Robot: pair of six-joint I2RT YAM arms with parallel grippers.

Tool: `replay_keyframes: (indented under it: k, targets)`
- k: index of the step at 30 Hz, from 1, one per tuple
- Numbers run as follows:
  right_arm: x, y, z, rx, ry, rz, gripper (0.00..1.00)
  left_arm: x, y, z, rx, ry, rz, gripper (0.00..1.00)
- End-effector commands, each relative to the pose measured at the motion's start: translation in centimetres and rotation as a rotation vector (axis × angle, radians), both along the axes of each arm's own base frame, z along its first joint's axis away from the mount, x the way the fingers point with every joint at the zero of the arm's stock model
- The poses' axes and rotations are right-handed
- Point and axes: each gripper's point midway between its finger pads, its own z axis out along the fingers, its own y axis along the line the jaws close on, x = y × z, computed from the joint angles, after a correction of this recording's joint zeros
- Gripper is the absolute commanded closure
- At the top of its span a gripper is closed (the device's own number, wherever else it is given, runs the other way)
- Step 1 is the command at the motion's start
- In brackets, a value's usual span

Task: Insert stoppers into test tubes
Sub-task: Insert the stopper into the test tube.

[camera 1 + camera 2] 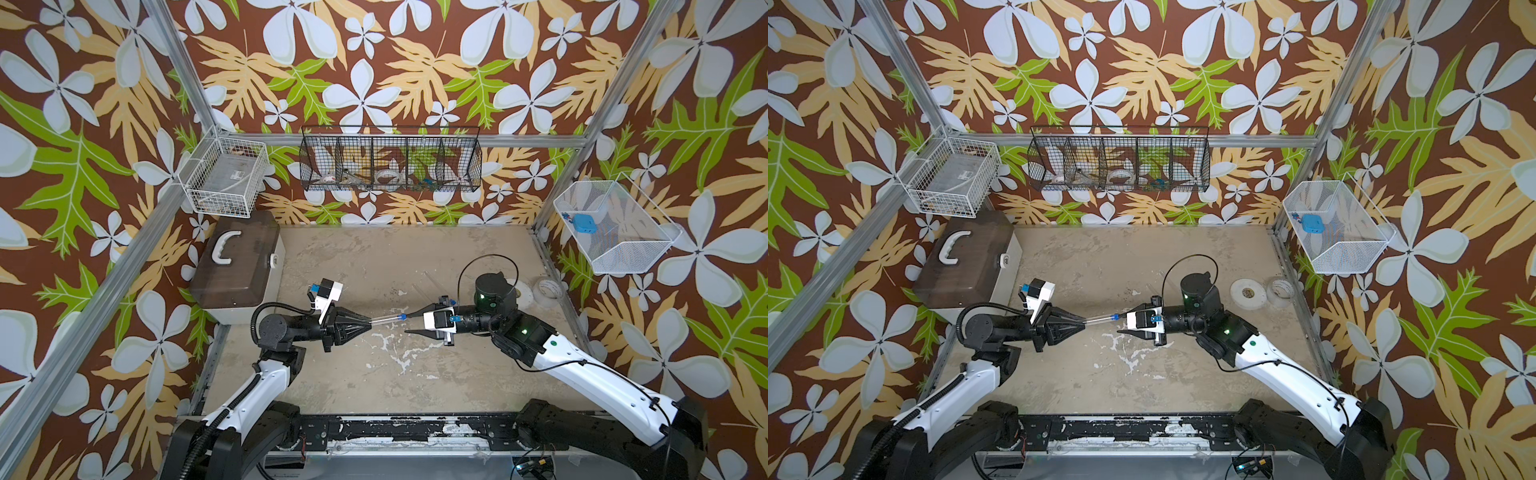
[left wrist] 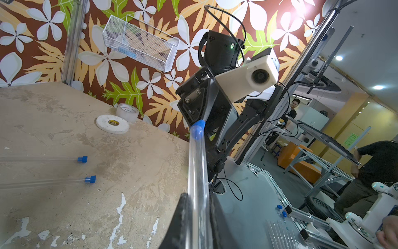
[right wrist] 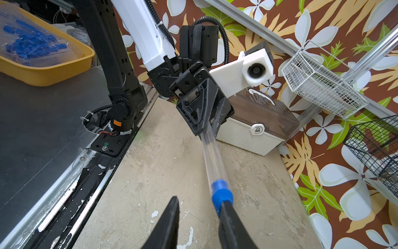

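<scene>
The left gripper [image 3: 207, 130] clamps a clear thin tube [image 3: 212, 159] over the table [image 3: 161, 161]; its rear end is hidden between the jaws. The right gripper [image 3: 199, 200] is parted, gripping nothing, 1 finger [image 3: 230, 222] touching the blue tapered stopper [image 3: 221, 194] in the tube mouth. 2 more stoppered tubes [image 2: 43, 160] lie on the table, cut off in the left wrist view.

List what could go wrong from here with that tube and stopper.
1. The right tool is open with one finger against the stopper; drawing back could drag it askew or out.
2. The left tool grips the test tube only at its far end, so a sideways nudge may tilt it.
3. Two stoppered tubes lie loose on the table and could roll if bumped.
</scene>
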Motion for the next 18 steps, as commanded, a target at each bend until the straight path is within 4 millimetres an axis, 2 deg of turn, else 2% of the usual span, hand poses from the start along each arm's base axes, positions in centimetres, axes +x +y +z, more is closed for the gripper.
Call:
replay_keyframes:
  k: [1,18]
  targets:
    - [-0.6,0.0,-0.9,-0.023,0.066,0.022,0.67,-0.5,0.0,1.3,-0.022,-0.089,-0.001,1.00]
    - [-0.5,-0.4,0.2,0.011,0.119,0.012,0.67,-0.5,0.0,1.3,-0.021,-0.090,-0.002,1.00]
